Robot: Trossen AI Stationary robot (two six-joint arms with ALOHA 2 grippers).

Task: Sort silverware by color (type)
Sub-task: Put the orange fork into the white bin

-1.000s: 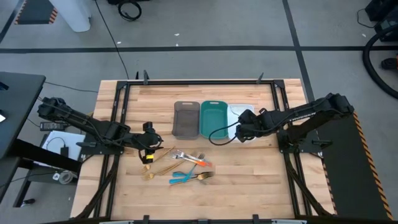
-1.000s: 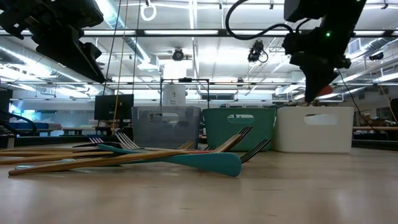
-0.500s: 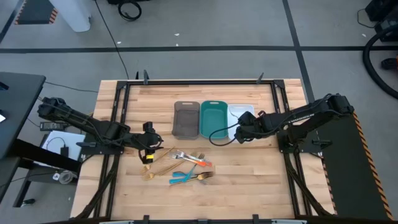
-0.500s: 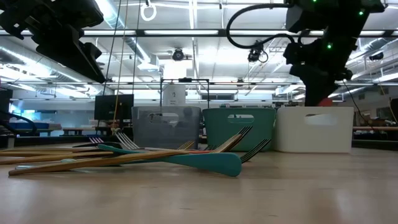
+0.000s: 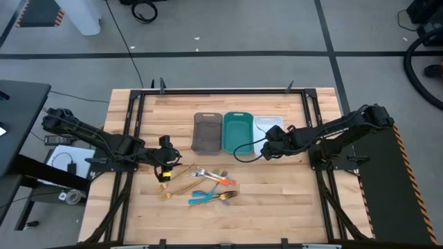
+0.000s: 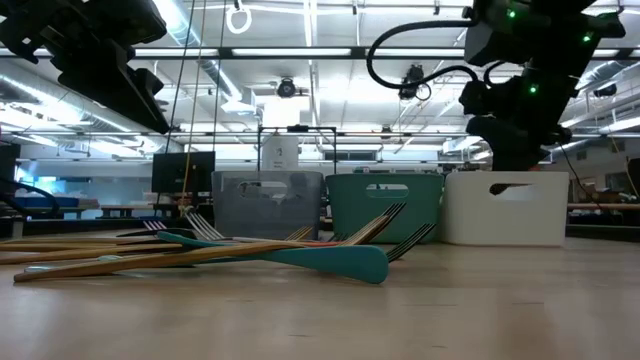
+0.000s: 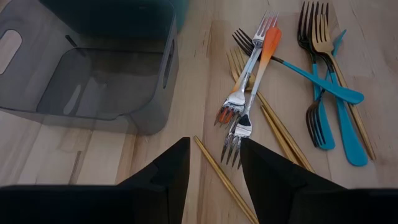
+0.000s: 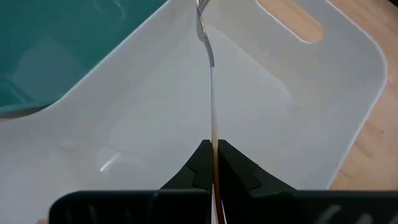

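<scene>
Right gripper pinches an orange-handled fork over the white tray, teal tray alongside; left gripper, part-open and empty, hovers by the silverware pile.

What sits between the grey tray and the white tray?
The teal tray stands between the grey tray and the white tray, plain in the high view and the low view.
</scene>
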